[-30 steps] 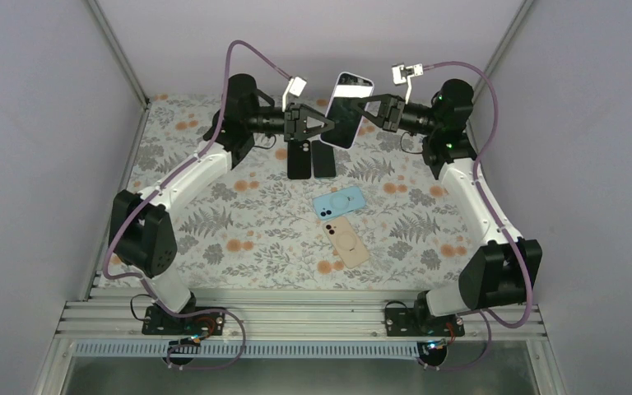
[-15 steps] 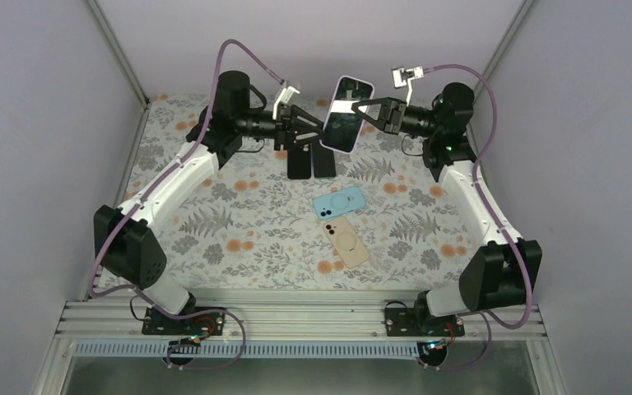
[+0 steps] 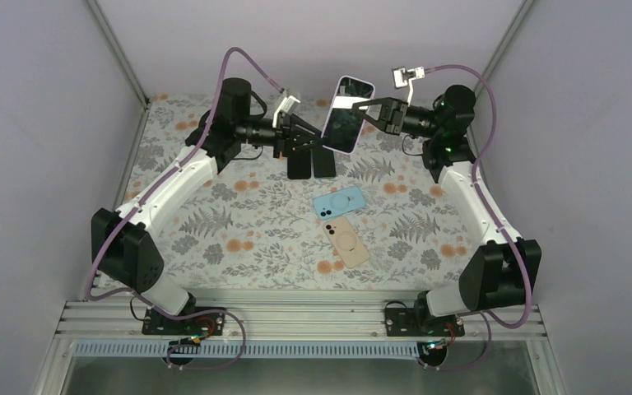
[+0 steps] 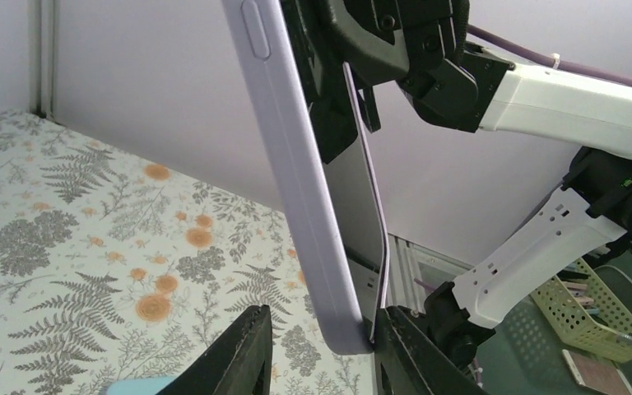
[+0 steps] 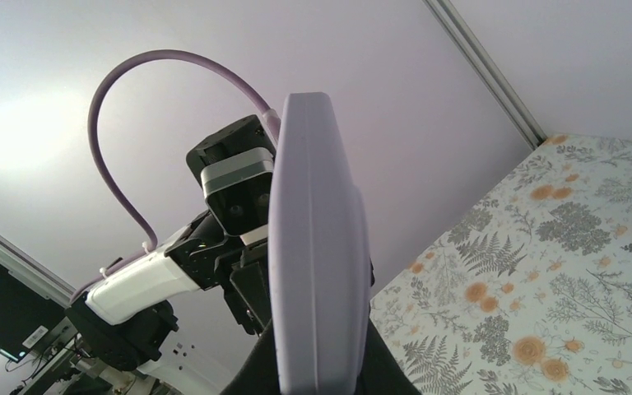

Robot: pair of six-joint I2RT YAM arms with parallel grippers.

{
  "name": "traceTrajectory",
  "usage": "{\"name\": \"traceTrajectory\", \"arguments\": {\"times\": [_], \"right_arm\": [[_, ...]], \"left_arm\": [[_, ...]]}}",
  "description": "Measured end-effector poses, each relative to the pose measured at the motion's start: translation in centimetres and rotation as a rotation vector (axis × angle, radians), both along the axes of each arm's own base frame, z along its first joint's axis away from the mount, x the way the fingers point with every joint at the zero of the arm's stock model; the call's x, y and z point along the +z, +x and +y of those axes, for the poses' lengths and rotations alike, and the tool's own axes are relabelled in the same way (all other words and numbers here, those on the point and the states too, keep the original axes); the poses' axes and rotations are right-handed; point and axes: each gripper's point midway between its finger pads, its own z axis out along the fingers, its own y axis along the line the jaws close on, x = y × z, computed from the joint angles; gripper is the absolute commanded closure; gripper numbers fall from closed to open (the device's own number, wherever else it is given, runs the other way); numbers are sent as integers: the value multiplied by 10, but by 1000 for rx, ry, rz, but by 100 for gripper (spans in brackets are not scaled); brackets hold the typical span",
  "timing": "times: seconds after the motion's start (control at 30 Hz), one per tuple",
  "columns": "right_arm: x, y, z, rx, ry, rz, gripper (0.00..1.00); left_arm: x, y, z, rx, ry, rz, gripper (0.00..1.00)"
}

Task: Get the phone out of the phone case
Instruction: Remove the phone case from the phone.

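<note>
A phone in a lilac case is held upright in the air above the far part of the table. My right gripper is shut on its right side; in the right wrist view the case's edge stands between the black fingers of that gripper. My left gripper is at the phone's lower left end. In the left wrist view the left gripper is open and straddles the bottom corner of the case. The right finger is against the thin dark edge; the left finger is apart.
Two black phones or cases lie side by side on the fern-patterned table below the held phone. A light blue case and a beige one lie mid-table. A yellow basket shows beyond the table.
My left arm has shifted slightly and its gripper has come down a little at the phone's lower end. The right gripper has kept the phone, shifted slightly.
</note>
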Motion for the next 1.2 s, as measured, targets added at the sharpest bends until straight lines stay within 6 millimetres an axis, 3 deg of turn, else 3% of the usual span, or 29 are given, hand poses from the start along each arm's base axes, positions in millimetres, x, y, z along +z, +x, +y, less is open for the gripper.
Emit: {"name": "traceTrajectory", "arguments": {"times": [0.33,0.73,0.97,1.2], "right_arm": [[0,0,-2,-1,8,-5,96],[4,-3,-7,7,47,1,96],[11,-21,-2,82,58,-11,96],[12,-25,-3,97,60,-10,96]], "left_arm": [[-5,9,1,59,24,-24,76],[-5,14,1,98,40,-53,76],[-17,29,5,174,78,-34,76],[-22,28,3,148,77,-17,73]]}}
